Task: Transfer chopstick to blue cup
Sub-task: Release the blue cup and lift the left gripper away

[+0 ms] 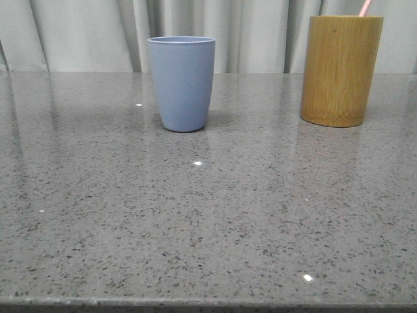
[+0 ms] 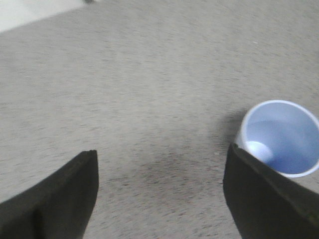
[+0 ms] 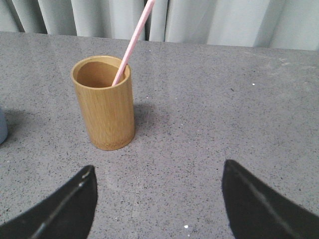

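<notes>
1. Chopstick [image 3: 133, 42]: a thin pale pink stick standing tilted inside the bamboo holder [image 3: 104, 104], its lower end hidden within and its upper part leaning out over the rim toward the curtain [image 1: 85, 32]. In the front view only its tip [image 1: 365, 7] shows above the holder [image 1: 341, 68].
2. The blue cup [image 1: 182, 83] stands upright on the grey speckled table [image 1: 208, 222], left of the holder and well apart from it. It is seen from above in the left wrist view [image 2: 281, 137], and nothing lies inside it.
3. The left hand [image 2: 159, 194] is released, its two dark fingers [image 2: 60, 196] spread wide with bare table between them; one finger covers part of the cup's rim in that view, though whether it touches I cannot tell.
4. The right hand [image 3: 157, 204] is likewise released and grasps nothing, its fingers [image 3: 261, 206] wide apart above the table, with the holder and chopstick ahead of it and off to one side.
5. Small bright reflections dot the table's glossy surface.
</notes>
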Controlling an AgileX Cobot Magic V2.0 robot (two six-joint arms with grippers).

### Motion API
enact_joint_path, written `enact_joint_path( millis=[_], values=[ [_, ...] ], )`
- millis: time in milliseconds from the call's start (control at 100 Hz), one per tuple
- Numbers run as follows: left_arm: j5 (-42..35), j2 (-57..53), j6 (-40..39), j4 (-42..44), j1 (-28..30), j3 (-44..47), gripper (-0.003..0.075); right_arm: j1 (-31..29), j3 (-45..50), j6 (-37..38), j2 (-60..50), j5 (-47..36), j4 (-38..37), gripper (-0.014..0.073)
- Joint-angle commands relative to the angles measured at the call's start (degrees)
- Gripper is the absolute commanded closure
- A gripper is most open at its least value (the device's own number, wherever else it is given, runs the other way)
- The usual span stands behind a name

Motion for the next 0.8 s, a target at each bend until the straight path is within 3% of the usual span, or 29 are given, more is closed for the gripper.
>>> enact_joint_path(
  millis=[0, 540, 790],
  values=[
    [-2.8, -5.4, -0.7, 1.2, 1.7, 1.8, 0.0206, -0.4, -2.1, -0.2, 0.7, -4.1, -0.4, 0.0064],
    [-12.2, -36.1, -6.6, 1.6, 6.8, 44.1, 0.0206, -0.4, -2.1, -0.2, 0.7, -3.7, -0.4, 0.0064],
    [-12.2, -48.5, -6.9, 1.6, 6.8, 54.4, 0.0206, -0.4, -2.1, -0.2, 0.8, -4.6, 0.3, 0.0064]
  ],
)
